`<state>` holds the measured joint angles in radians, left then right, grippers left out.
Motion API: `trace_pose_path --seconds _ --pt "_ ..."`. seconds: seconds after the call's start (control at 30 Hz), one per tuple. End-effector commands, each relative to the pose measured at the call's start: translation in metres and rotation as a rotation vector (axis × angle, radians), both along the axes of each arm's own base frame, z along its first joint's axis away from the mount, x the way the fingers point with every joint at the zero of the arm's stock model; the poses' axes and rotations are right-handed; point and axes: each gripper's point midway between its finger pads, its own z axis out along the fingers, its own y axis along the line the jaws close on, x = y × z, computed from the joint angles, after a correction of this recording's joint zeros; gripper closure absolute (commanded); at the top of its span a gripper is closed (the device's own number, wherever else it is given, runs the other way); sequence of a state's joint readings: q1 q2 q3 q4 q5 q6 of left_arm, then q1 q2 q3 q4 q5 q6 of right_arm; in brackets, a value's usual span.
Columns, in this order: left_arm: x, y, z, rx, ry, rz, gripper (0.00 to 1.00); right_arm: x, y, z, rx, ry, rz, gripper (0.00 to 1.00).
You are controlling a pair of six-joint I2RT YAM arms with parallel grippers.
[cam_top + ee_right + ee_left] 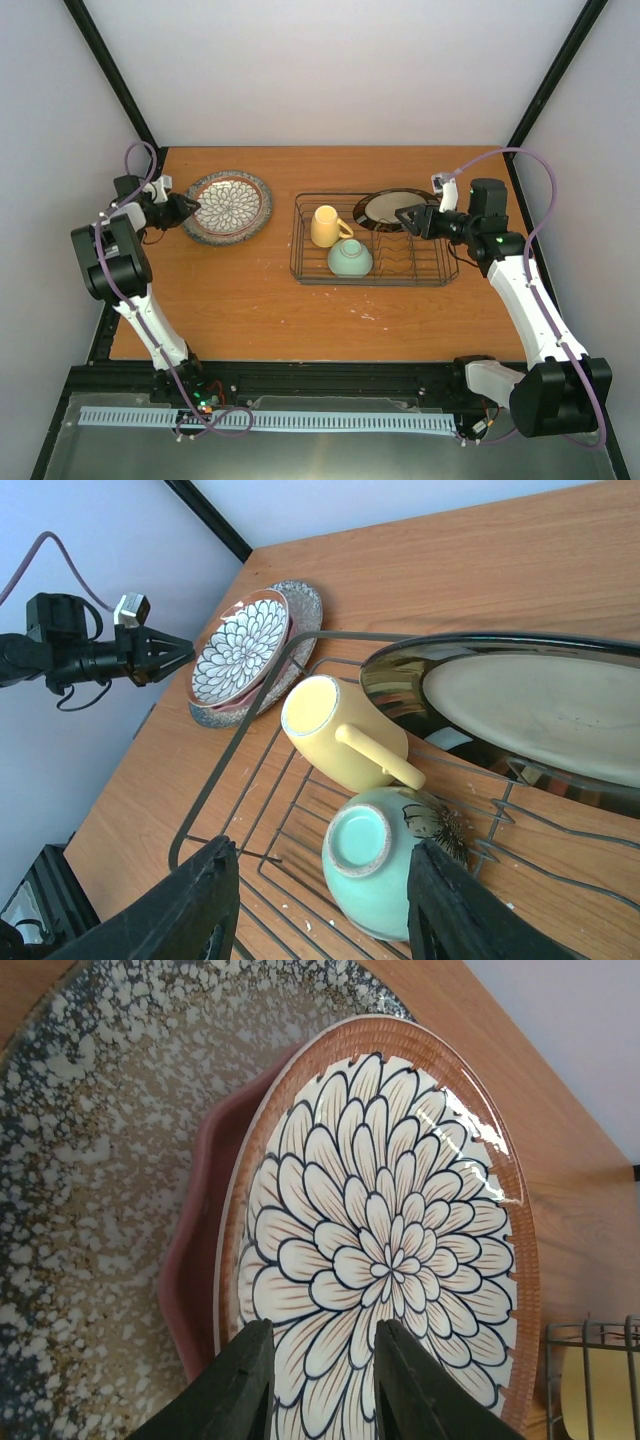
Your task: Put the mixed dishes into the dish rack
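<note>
Dish rack [420, 262] part-loaded; three plates stacked on the table [260, 310] at its left.

We see the pink plate [90, 1190] only partly: the petal plate [380, 1260] lies flat on it and covers the middle, and the left wrist view cuts the speckled plate beneath it. The right wrist view cuts the cream plate [540, 715] at the right. In the rack: yellow mug [345, 735], seemingly upright w/ mouth up and handle to the right; mint bowl [375, 870] upside down, foot ring up; cream plate tilted at the far right end. Left gripper [322, 1332] is at the petal plate's rim, fingers narrowly apart, holding nothing; touching or not, we cannot tell. Right gripper [408, 220] is about half open, empty, over the rack approx. at the cream plate.
</note>
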<state>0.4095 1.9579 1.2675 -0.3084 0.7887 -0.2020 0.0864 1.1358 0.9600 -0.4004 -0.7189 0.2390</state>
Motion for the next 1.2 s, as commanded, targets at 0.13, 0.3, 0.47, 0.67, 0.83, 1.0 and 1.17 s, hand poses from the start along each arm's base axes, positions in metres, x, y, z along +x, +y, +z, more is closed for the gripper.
trace_pose_path --seconds 0.13,0.3,0.47,0.67,0.83,1.0,1.17 --pt "0.006 0.017 -0.018 0.088 0.046 0.007 0.70 0.000 0.004 0.007 0.008 -0.033 0.024 0.52" --pt "0.005 0.023 -0.002 0.149 0.009 0.028 0.70 0.000 0.006 0.007 0.012 -0.034 0.030 0.52" --pt "0.006 0.027 0.008 0.180 -0.010 0.044 0.69 0.001 0.006 0.006 0.017 -0.029 0.037 0.52" --pt "0.006 0.029 0.014 0.196 -0.036 0.055 0.67 0.000 0.007 0.005 0.017 -0.030 0.041 0.52" --pt "0.006 0.034 -0.004 0.210 0.024 0.058 0.66 0.000 0.007 0.005 0.014 -0.032 0.044 0.51" --pt "0.004 0.030 -0.022 0.183 0.053 0.041 0.67 -0.001 0.007 0.005 0.013 -0.034 0.047 0.51" --pt "0.006 0.028 -0.035 0.160 0.078 0.029 0.67 -0.001 0.007 0.006 0.013 -0.036 0.048 0.51"
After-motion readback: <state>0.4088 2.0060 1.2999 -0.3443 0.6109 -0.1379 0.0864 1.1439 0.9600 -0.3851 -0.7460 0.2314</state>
